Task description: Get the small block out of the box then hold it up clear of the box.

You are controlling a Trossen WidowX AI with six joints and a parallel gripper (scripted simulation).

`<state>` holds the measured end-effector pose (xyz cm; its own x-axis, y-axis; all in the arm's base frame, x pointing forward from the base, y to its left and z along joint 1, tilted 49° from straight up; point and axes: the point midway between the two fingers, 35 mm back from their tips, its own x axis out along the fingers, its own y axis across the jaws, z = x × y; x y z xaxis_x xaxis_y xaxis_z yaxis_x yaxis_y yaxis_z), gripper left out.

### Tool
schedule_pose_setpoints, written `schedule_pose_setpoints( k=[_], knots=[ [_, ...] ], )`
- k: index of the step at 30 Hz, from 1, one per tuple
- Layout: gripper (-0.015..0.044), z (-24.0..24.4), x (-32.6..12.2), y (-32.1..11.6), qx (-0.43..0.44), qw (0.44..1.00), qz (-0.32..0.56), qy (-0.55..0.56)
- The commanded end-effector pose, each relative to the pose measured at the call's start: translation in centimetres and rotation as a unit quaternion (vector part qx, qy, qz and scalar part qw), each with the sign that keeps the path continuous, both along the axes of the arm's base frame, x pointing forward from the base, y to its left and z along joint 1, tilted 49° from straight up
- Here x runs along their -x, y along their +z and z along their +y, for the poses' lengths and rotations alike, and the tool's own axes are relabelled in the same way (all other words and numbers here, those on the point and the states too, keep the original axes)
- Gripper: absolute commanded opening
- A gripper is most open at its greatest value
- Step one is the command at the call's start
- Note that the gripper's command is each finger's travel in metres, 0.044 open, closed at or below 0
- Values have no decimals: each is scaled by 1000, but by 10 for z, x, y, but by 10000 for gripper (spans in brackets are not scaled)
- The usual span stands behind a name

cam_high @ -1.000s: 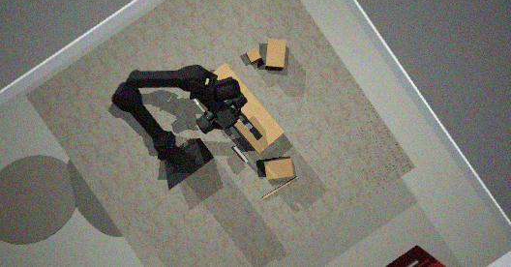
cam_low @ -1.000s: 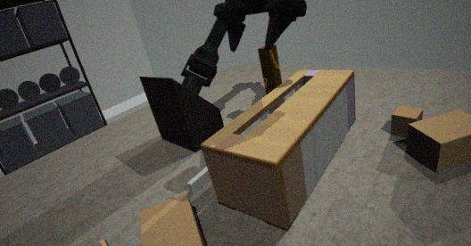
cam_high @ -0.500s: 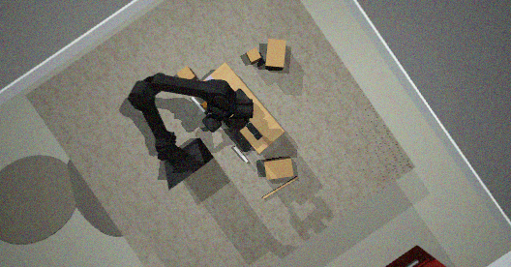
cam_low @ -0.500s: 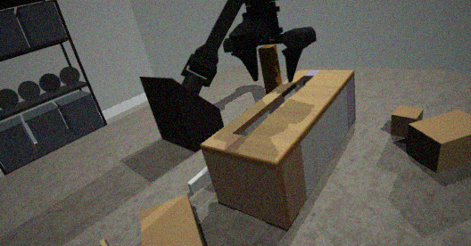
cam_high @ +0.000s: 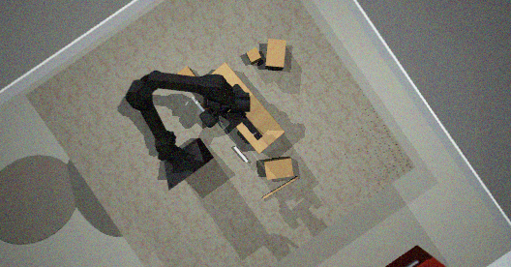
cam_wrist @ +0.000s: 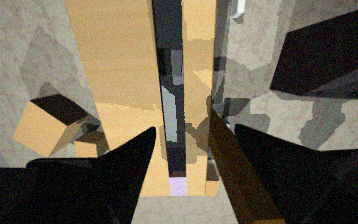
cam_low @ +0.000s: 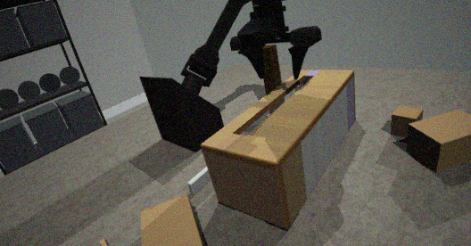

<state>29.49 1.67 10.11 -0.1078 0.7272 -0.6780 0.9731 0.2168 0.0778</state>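
Note:
The long wooden box (cam_high: 271,119) (cam_low: 321,101) (cam_wrist: 115,50) stands upright, with a narrow slot along its top and a pale clear-looking side. A purple patch (cam_low: 313,72) (cam_wrist: 178,186) marks one end of its top. The small block on the shelf cannot be made out; the inside is dark in the slot and grey behind the side. My gripper (cam_low: 279,77) (cam_wrist: 195,129) is open with nothing between its fingers. It points down over the purple-marked part of the box, one finger on each side of the slot in the wrist view. The arm hides its fingertips in the top view.
An upright wooden post (cam_low: 272,69) (cam_wrist: 245,175) stands close behind the box, near a finger. A large block (cam_high: 276,52) (cam_low: 446,132) and a small cube (cam_high: 254,55) (cam_low: 407,118) stand off the clear side. Another block (cam_high: 278,168) (cam_low: 169,223), a thin strip (cam_high: 281,188) and a white bar (cam_high: 240,154) lie near the other end.

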Motion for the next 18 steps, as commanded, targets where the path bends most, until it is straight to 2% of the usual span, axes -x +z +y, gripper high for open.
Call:
schedule_pose_setpoints(
  k=[1,18],
  knots=[
    [400,4,0,7,0,1000,-2,-3],
    [400,21,4,28,0,1000,-1,-3]
  ],
)
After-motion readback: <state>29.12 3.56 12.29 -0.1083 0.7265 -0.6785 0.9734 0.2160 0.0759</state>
